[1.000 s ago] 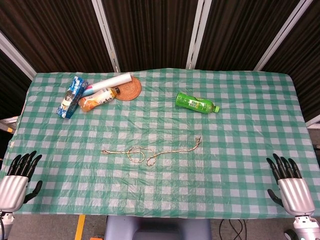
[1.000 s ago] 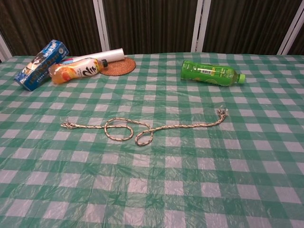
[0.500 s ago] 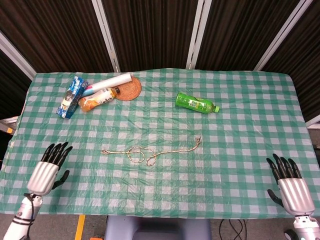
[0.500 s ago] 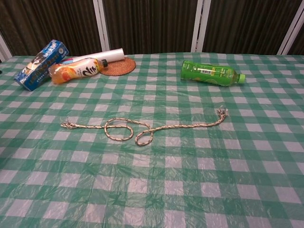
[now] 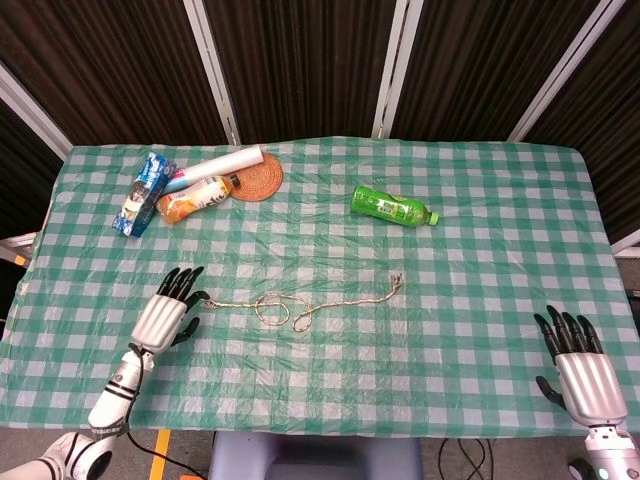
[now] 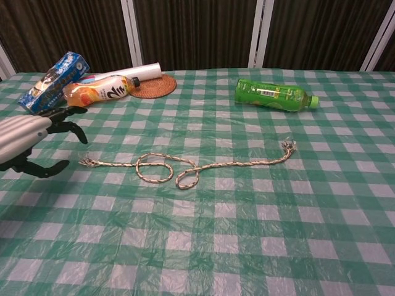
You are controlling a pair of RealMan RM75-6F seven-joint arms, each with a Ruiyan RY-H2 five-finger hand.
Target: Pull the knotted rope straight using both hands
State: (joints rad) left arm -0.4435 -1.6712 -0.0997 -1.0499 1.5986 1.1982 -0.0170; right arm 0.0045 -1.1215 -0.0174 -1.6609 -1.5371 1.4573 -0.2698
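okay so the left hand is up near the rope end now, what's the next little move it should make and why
Probably ease the left hand to the right and down onto the frayed left end of the knotted rope and pinch it. The hand is open, holds nothing, and its fingertips sit just short of that end. The right hand is open too, at the table's near edge, far from the rope's other end.

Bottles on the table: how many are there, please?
2. The green bottle lies on its side right of centre at the back. The orange bottle lies at the back left, between the blue carton and the woven coaster.
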